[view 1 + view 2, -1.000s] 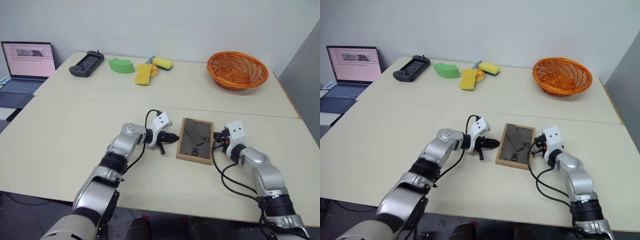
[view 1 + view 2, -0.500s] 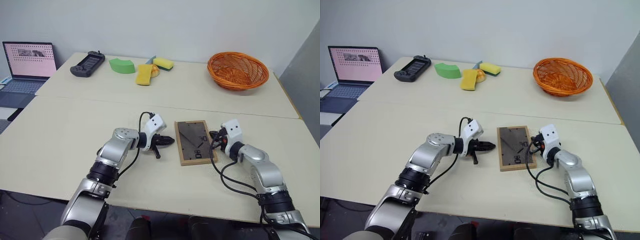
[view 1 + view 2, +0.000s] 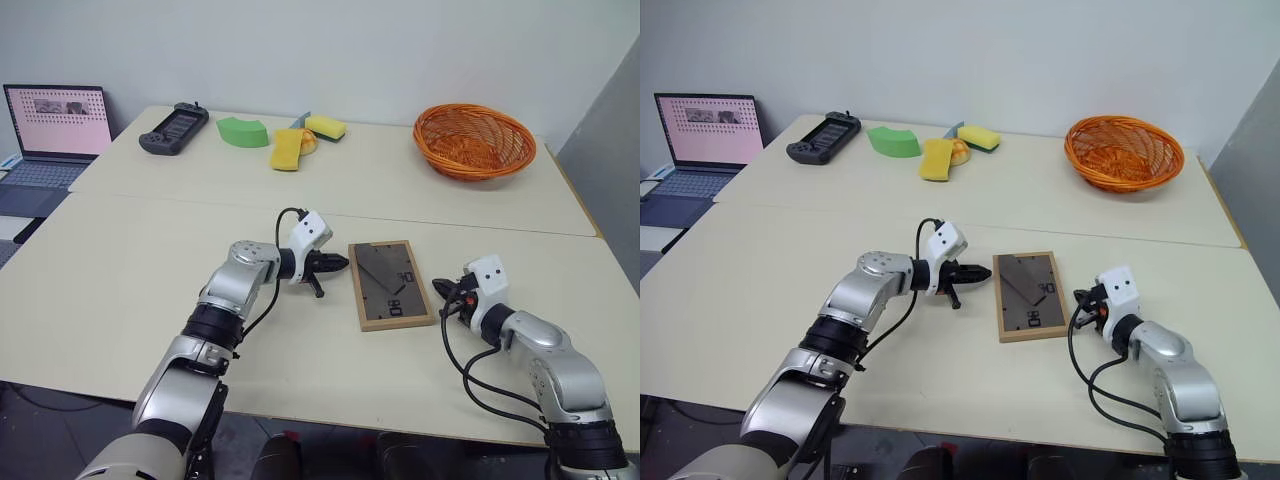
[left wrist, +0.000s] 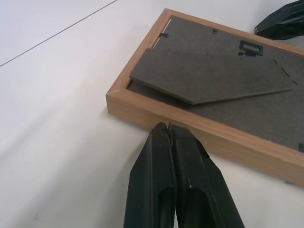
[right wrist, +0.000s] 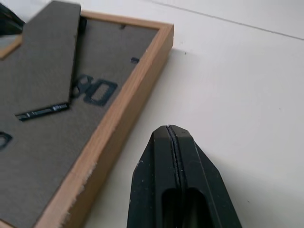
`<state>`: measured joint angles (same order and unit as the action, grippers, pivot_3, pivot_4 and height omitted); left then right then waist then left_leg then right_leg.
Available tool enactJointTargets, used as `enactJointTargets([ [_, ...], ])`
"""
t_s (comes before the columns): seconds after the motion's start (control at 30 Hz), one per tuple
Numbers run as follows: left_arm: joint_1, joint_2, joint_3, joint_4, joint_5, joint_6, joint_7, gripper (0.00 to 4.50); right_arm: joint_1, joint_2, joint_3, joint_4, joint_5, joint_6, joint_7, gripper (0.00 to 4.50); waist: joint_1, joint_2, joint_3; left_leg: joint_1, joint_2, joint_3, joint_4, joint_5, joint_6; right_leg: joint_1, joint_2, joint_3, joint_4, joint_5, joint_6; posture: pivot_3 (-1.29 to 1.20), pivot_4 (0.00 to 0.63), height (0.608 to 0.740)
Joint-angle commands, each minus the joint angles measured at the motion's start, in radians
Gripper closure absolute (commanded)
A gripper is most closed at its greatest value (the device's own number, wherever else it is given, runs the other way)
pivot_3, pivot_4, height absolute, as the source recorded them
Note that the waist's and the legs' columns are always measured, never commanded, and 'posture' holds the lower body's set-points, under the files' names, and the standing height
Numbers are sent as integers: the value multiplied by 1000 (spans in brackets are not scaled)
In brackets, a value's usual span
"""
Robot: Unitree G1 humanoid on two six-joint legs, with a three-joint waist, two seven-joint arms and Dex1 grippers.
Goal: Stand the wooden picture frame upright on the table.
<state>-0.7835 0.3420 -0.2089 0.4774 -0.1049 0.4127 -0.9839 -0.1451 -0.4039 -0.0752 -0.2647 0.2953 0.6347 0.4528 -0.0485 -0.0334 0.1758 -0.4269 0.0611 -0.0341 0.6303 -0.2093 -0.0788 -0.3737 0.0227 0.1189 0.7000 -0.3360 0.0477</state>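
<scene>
Small light-wood picture frame (image 3: pixel 391 284) lying flat, back panel up, on big pale cream counter (image 3: pixel 150 260), between both tools.

Up close on wrists: left tool (image 4: pixel 169 128) and right tool (image 5: pixel 169 130) pressed together, empty, just beside opposite frame edges; fold-out stand lifted slightly.

- Left tool (image 3: pixel 340 264): fingers pressed together, arm reaching forward across the body, tips pointing toward the right arm.
- Right tool (image 3: pixel 441 292): fingers pressed together, forearm low, pointing toward the left arm.
</scene>
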Motion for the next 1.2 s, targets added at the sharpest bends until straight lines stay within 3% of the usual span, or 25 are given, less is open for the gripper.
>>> enactJointTargets([
  [0.03, -6, -9, -6, -37, -3, -14, -8, 4457, 10, 13, -38, -79, 34, 36, -29, 4500, 0, 0, 0, 0, 0, 0, 0, 0, 0, 0, 0, 0, 0, 0, 0, 0, 150, 740],
  [0.33, -8, -14, 7, -34, 0, -12, 7, 4457, 119, -14, -103, -142, 49, 49, -42, 4500, 8, 0, 0, 0, 0, 0, 0, 0, 0, 0, 0, 0, -1, 0, 0, 0, 150, 740],
  [0.47, 32, 18, 54, -141, -49, 103, 19, 4457, 168, -36, -79, -160, 52, -1, 10, 4500, 9, 0, 0, -1, 0, 0, 0, 0, 0, 0, 0, 1, -2, 0, 0, 0, 150, 740],
  [0.63, 81, 99, 206, -414, -287, 676, 30, 4457, 169, -91, -101, -129, 86, -41, 112, 4500, -7, 1, 0, -1, 1, -1, 0, 0, 0, 0, 1, 0, 0, 0, 0, 0, 150, 740],
  [0.8, 107, 96, 397, -566, -480, 1172, 145, 4457, 124, -165, -97, -43, 74, -97, 185, 4500, -8, 1, 0, -1, 0, -4, 0, 0, 0, 1, 1, -2, -1, 0, 0, 0, 150, 740],
  [1.2, 213, 114, 463, -310, -1321, 1202, 903, 4457, 33, -213, -9, 62, 23, -192, 270, 4500, -1, 2, 0, 0, 0, -6, 1, 0, 0, 2, -1, -4, 0, 0, 0, 0, 150, 740],
])
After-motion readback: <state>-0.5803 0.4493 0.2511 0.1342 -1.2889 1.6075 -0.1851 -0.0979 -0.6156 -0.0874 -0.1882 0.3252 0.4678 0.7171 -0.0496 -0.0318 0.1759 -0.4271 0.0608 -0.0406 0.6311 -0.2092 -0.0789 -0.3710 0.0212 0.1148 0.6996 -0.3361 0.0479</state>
